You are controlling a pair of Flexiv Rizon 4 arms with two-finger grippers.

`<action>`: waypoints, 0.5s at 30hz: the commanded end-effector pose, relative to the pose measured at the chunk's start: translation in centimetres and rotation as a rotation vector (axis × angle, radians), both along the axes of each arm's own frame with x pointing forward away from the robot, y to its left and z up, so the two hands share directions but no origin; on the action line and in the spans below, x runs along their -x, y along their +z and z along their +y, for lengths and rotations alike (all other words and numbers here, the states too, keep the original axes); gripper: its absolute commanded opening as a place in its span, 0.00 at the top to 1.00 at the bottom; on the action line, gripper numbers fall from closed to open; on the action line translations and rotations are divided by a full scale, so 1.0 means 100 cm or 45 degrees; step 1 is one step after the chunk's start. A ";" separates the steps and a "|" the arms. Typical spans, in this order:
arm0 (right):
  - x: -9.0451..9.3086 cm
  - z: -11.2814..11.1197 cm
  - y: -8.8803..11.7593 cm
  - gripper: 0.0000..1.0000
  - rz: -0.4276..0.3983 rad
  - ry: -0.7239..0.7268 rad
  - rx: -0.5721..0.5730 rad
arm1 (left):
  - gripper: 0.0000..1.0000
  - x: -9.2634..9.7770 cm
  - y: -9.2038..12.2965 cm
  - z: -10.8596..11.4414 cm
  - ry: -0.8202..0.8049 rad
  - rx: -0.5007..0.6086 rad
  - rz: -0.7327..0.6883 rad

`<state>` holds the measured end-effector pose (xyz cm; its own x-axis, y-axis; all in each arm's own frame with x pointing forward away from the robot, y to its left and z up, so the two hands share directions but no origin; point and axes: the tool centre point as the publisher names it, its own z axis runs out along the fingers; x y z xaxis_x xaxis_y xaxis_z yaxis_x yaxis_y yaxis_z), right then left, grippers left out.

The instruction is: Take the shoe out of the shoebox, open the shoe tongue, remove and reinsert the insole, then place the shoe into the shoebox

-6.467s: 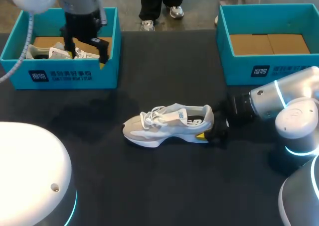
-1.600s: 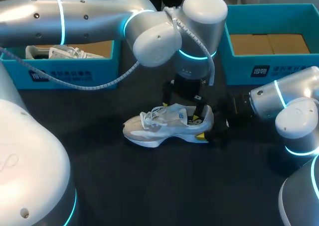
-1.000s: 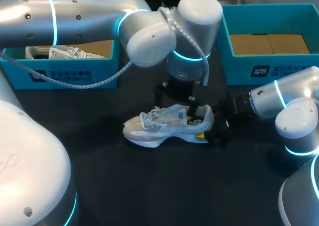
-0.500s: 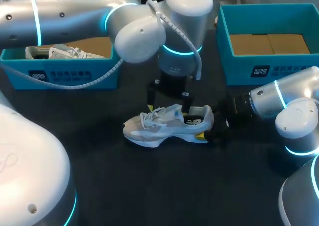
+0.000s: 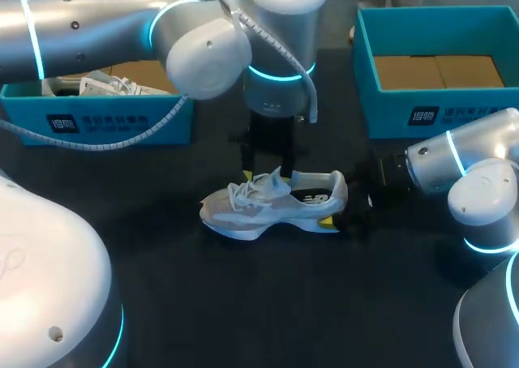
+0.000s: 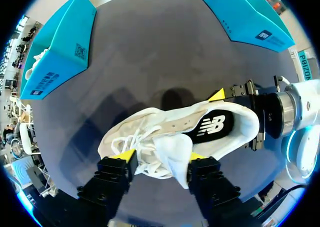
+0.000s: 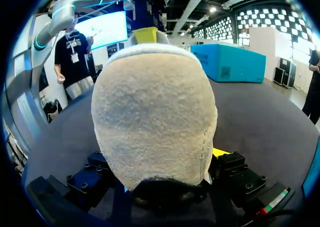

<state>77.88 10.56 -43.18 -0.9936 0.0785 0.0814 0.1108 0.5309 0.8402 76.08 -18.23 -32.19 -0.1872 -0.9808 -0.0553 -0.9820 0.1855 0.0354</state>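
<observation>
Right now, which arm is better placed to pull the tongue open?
Left. The left gripper hangs over the shoe, closing on the tongue. The right gripper clamps the heel from the side, likely steadying it.

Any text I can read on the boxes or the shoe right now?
Left shoebox front label: white print, too small to read.
Right shoebox front label: white print, too small to read.
Insole in the shoe: a logo mark only, no words.
</observation>
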 end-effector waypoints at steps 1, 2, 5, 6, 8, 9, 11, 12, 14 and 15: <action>0.002 0.006 -0.012 1.00 0.001 0.001 0.002 | 0.62 0.001 0.002 0.008 -0.003 0.037 0.017; 0.002 0.006 -0.012 1.00 0.001 0.001 0.002 | 0.64 0.001 0.003 0.008 -0.004 0.047 0.028; 0.002 0.006 -0.012 1.00 0.001 0.001 0.002 | 0.70 0.002 0.006 0.011 -0.013 0.081 0.065; 0.002 0.006 -0.012 1.00 0.001 0.001 0.002 | 0.76 0.002 0.007 0.012 -0.016 0.088 0.074; 0.002 0.006 -0.012 1.00 0.001 0.001 0.002 | 0.85 0.003 0.010 0.015 -0.020 0.106 0.089; 0.002 0.006 -0.012 1.00 0.001 0.001 0.002 | 0.88 0.003 0.012 0.017 -0.023 0.113 0.096; 0.002 0.006 -0.012 1.00 0.001 0.001 0.002 | 0.95 0.003 0.014 0.021 -0.024 0.123 0.105; 0.002 0.006 -0.012 1.00 0.001 0.001 0.002 | 0.98 0.003 0.015 0.023 -0.023 0.130 0.111; 0.002 0.006 -0.012 1.00 0.001 0.001 0.002 | 1.00 0.003 0.015 0.027 -0.023 0.135 0.120; 0.002 0.006 -0.012 1.00 0.001 0.001 0.002 | 1.00 0.002 0.015 0.029 -0.023 0.138 0.125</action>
